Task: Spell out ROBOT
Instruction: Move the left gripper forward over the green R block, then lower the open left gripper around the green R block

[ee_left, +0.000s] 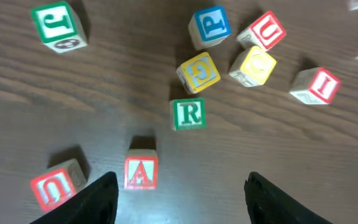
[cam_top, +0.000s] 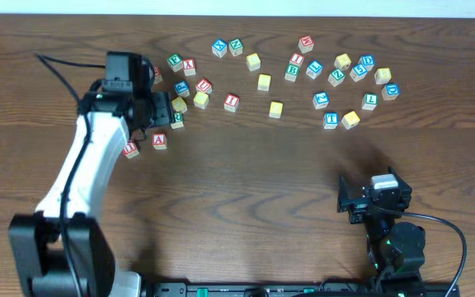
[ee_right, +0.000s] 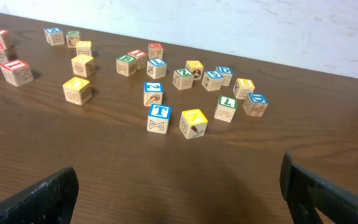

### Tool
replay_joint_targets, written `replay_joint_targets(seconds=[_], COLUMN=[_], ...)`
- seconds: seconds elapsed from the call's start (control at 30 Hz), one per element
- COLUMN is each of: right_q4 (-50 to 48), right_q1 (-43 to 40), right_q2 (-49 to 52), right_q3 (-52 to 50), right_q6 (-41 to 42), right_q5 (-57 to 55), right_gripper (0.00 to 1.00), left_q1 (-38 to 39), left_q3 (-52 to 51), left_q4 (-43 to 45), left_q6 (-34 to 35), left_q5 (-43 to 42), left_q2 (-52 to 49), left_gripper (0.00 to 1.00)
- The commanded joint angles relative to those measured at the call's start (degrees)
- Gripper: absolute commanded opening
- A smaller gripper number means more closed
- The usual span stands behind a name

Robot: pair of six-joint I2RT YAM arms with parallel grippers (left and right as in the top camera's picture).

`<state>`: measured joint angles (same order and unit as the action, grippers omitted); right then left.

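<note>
**Scene at the sampled moment, as I viewed it from the remote station.** The left gripper point(ee_left: 182, 200) hung partly open over the left cluster of blocks and held nothing; I saw only bare table point(cam_top: 246, 181) between its fingers point(ee_left: 98, 200). The green-lettered R cube point(ee_left: 188, 114) lay flat just ahead of that gap, untouched. The red A cube point(ee_left: 141, 172) lay nearer the finger at the frame's left, and a red U cube point(ee_left: 55, 185) lay beside it in the lower left corner. From overhead, the R cube sat at the very edge of the gripper's body, partly covered. The right gripper point(ee_right: 179, 199) was spread wide and empty, near the table's front and well apart from every block. The green-lettered B cube point(cam_top: 291, 73) lay toward the far side of the scatter, just beside a red-lettered cube point(cam_top: 296, 59). The blue-lettered T cube point(ee_right: 159, 118) lay on the near side of the right cluster, with a yellow cube point(ee_right: 193, 122) just beside it. More yellow cubes point(cam_top: 264, 82) lay between the two clusters; I could not tell which of them carried an O.
</note>
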<state>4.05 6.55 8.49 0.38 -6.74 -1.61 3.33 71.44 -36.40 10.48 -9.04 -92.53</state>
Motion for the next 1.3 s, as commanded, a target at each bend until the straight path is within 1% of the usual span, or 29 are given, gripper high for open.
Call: replay_joint_targets(seconds=[0.0, 0.1, 0.17, 0.23, 0.4, 0.77, 0.97, 1.13, 1.27], right_q4=[0.2, 0.2, 0.2, 0.2, 0.2, 0.2, 0.2, 0.2, 0.2], right_q1=[-0.2, -0.2, -0.2, -0.2, -0.2, -0.2, -0.2, -0.2, -0.2], right_q2=[-0.2, -0.2, -0.2, -0.2, -0.2, -0.2, -0.2, -0.2, -0.2], right_q3=[-0.1, -0.1, -0.1, -0.1, -0.1, -0.1, -0.1, -0.1, -0.1], right_q6=[-0.6, -0.6, -0.6, -0.6, -0.6, -0.6, -0.6, -0.6, -0.6], right_q5=[0.3, 0.3, 0.3, 0.3, 0.3, 0.3, 0.3, 0.3, 0.3], right_gripper=[0.99, 0.99, 0.99, 0.99, 0.99, 0.99, 0.99, 0.99, 0.99], left_q1=[2.1, 3.7, 4.8, 5.8, 6.7, 6.7, 6.8, 7.2, 8.1], left_q3=[6.3, 10.1, 12.2, 13.0, 13.3, 13.3, 13.2, 13.2, 13.2], left_q4=[-1.3, -3.1, -4.6, -5.5, -8.2, -10.0, -10.0, -9.2, -8.5], left_q6=[0.9, 1.2, 2.4, 2.9, 4.5, 4.9, 5.1, 5.1, 5.1], left_q5=[1.0, 2.1, 5.6, 8.4, 11.6, 11.4, 10.7, 8.2, 8.2], left_q2=[-6.2, -8.5, -9.3, -9.4, -9.4, -9.7, -12.8, -15.2, -15.8], left_gripper=[0.64, 0.64, 0.64, 0.64, 0.64, 0.64, 0.64, 0.65, 0.64])
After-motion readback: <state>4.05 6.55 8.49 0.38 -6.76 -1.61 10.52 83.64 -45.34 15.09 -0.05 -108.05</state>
